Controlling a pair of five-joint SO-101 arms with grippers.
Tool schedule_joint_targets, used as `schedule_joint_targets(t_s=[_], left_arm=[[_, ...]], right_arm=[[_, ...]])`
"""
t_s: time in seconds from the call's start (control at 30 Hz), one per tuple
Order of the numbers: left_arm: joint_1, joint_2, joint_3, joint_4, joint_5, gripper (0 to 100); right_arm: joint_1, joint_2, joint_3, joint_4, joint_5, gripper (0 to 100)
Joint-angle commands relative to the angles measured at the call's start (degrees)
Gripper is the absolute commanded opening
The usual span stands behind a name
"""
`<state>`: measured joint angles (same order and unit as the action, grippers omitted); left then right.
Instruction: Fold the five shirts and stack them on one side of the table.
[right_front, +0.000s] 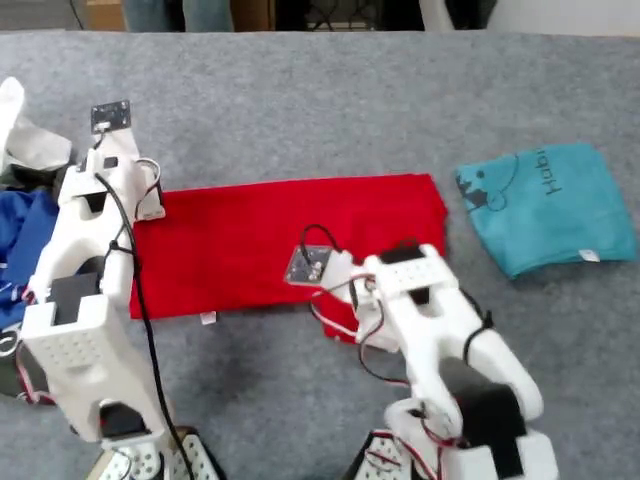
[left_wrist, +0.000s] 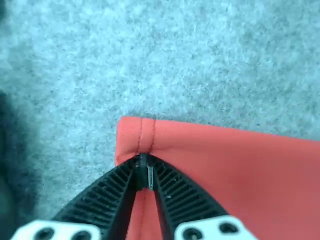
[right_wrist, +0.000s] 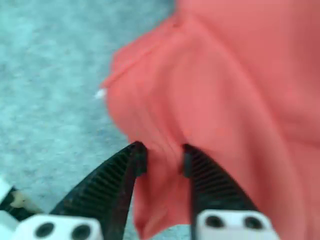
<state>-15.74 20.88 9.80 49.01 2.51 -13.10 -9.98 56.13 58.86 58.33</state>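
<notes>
A red shirt (right_front: 290, 240) lies folded into a long strip across the middle of the grey table. My left gripper (right_front: 148, 205) is at its left end. In the left wrist view the gripper (left_wrist: 145, 166) is shut on the hemmed corner of the red shirt (left_wrist: 225, 170). My right gripper (right_front: 345, 310) is at the strip's near edge, right of centre. In the right wrist view the gripper (right_wrist: 161, 152) is closing on a bunched fold of the red shirt (right_wrist: 230, 90) between its fingers. A folded teal shirt (right_front: 548, 205) lies at the right side.
A heap of blue (right_front: 22, 240) and white (right_front: 25, 140) shirts sits at the table's left edge beside my left arm. Bare grey felt (right_front: 300, 100) stretches behind the red shirt and between it and the teal one.
</notes>
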Motion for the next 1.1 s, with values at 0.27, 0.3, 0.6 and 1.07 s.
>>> schedule_joint_targets(t_s=[0.27, 0.3, 0.6, 1.07], left_arm=[[-0.84, 0.09, -1.8, 0.0, -0.09, 3], [-0.84, 0.09, -1.8, 0.0, -0.09, 3], [-0.84, 0.09, -1.89, 0.0, -0.09, 3], [-0.84, 0.09, -1.8, 0.0, -0.09, 3]], right_arm=[[0.97, 4.0, -11.56, 9.67, 0.62, 1.5], [1.76, 4.26, -13.93, 11.78, 0.62, 1.5], [5.1, 4.53, -31.08, 24.18, 3.16, 1.5], [4.92, 12.0, -44.35, 22.51, 7.47, 1.5]])
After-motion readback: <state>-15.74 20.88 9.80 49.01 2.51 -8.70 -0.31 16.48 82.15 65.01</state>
